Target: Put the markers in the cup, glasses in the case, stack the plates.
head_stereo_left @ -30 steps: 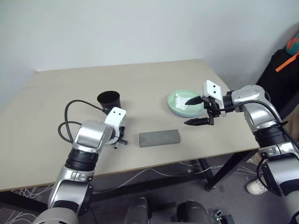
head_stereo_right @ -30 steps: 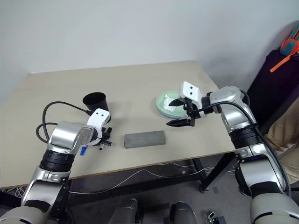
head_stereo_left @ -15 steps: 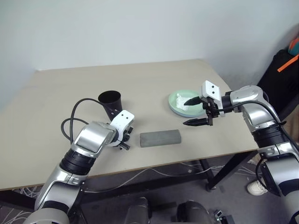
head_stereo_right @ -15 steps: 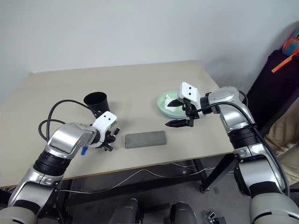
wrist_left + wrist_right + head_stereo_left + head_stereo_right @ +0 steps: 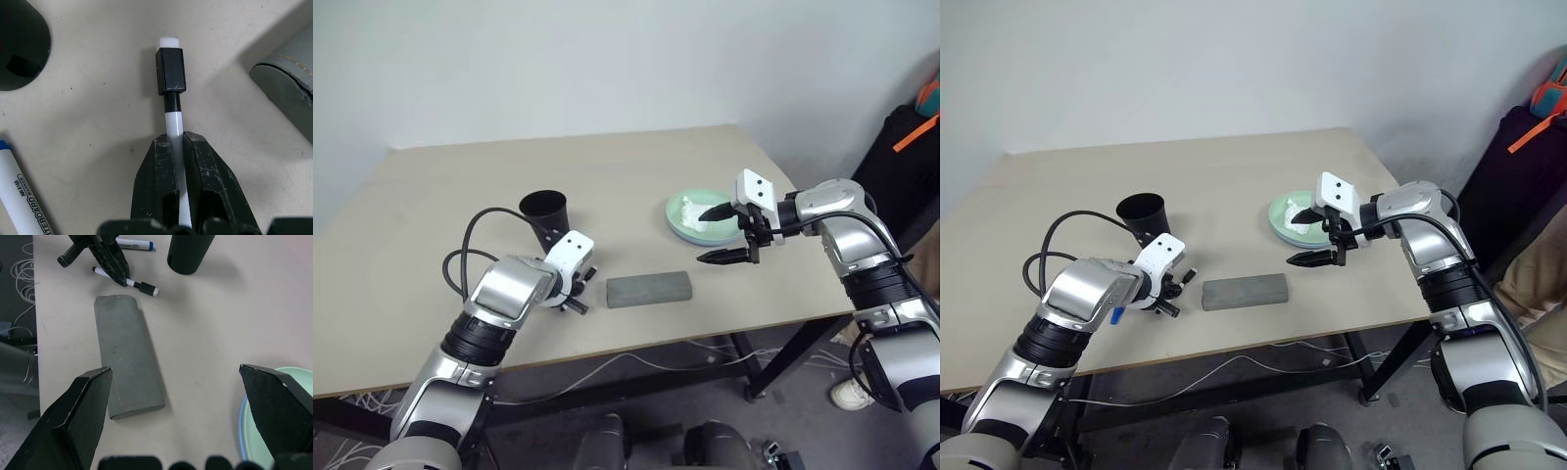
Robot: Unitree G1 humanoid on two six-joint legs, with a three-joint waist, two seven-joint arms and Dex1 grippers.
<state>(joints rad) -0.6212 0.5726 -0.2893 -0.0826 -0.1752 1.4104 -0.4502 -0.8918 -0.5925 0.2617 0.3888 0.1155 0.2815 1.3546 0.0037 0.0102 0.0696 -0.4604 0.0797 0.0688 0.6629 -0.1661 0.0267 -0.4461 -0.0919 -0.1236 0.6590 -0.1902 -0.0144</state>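
Beige worktop (image 5: 636, 176). The black-capped marker (image 5: 170, 78) is clamped in the left gripper (image 5: 177, 147), lying between cup (image 5: 542, 211) and grey case (image 5: 648, 289). The blue-capped marker (image 5: 19, 196) lies alongside. The right gripper (image 5: 726, 235) is held with jaws spread wide, empty, beside the stacked plates (image 5: 683, 217).

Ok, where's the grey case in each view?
Left eye view: case near the table's front edge.
Right eye view: case, same place.
Left wrist view: case's rounded end beside the gripped marker.
Right wrist view: case, marker just past its end.
Shared landmark: the black cup.
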